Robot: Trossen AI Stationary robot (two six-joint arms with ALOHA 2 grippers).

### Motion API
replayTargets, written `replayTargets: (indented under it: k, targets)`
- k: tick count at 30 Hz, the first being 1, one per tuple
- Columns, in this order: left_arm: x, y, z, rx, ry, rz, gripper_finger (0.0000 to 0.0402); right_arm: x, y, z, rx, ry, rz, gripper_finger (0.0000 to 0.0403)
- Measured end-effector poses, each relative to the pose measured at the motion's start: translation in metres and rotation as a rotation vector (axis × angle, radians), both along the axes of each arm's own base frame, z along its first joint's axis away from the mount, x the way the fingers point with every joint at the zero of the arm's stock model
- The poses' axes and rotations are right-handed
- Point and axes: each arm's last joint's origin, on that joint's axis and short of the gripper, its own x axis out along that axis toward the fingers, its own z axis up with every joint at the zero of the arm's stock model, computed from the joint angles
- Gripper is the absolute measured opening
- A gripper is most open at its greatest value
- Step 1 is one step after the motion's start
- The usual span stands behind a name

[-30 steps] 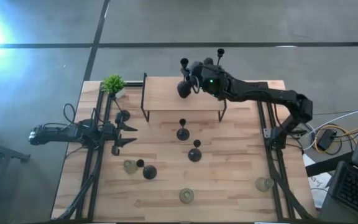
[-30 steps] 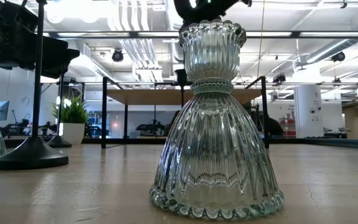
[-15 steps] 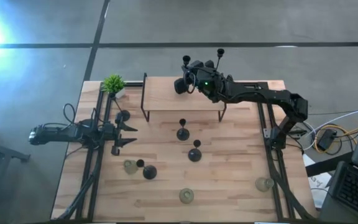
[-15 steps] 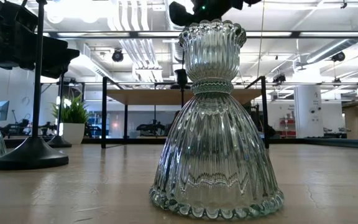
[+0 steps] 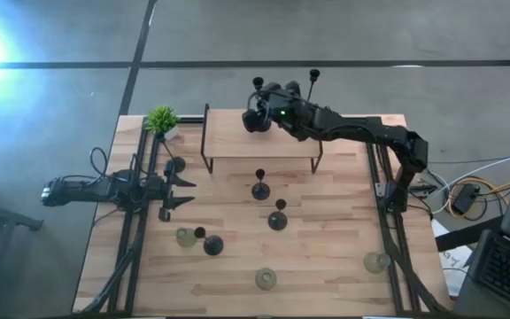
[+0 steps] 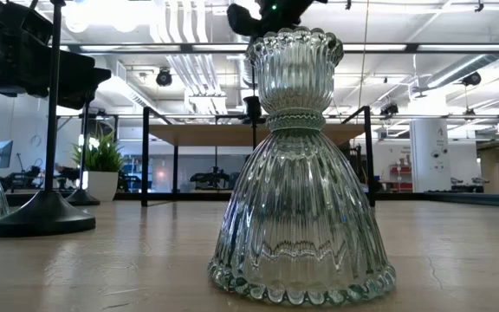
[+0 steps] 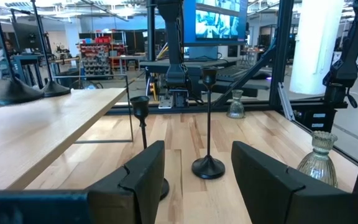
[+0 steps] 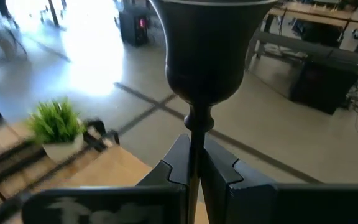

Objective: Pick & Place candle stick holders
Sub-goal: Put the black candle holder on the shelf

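High view: right claw (image 5: 261, 108) over the raised shelf (image 5: 237, 140) at the table's (image 5: 326, 266) far side, carrying a black candle stick holder (image 5: 255, 120); left claw (image 5: 177, 193) parked at the left edge.

Left wrist view: fingers (image 7: 143, 177) spread apart, gripping nothing.

Right wrist view: claw (image 8: 197, 163) clamped on the holder's thin stem (image 8: 195, 146), cup (image 8: 207, 50) above, potted plant (image 8: 57, 127) beyond.

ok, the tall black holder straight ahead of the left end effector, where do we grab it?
Take the tall black holder by its thin stem, about halfway up. Come in level from the left end effector's side, open fingers straddling it. It stands upright; the domed base is wide and sloped, and the cup is small. Mind the shorter holder beside it.
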Motion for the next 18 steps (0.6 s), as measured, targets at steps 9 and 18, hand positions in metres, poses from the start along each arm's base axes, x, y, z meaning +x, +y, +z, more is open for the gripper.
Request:
replayTargets:
  k: [9, 18]
  targets:
    - [0.0, 0.0, 0.0, 0.0, 0.001, -0.001, 0.0191, 0.013, -0.007, -0.015, 0.042, 0.031, -0.021, 0.0011]
    - [0.0, 0.0, 0.0, 0.0, 0.001, -0.001, 0.0191, 0.008, -0.022, -0.016, 0.047, 0.009, -0.087, 0.0011]
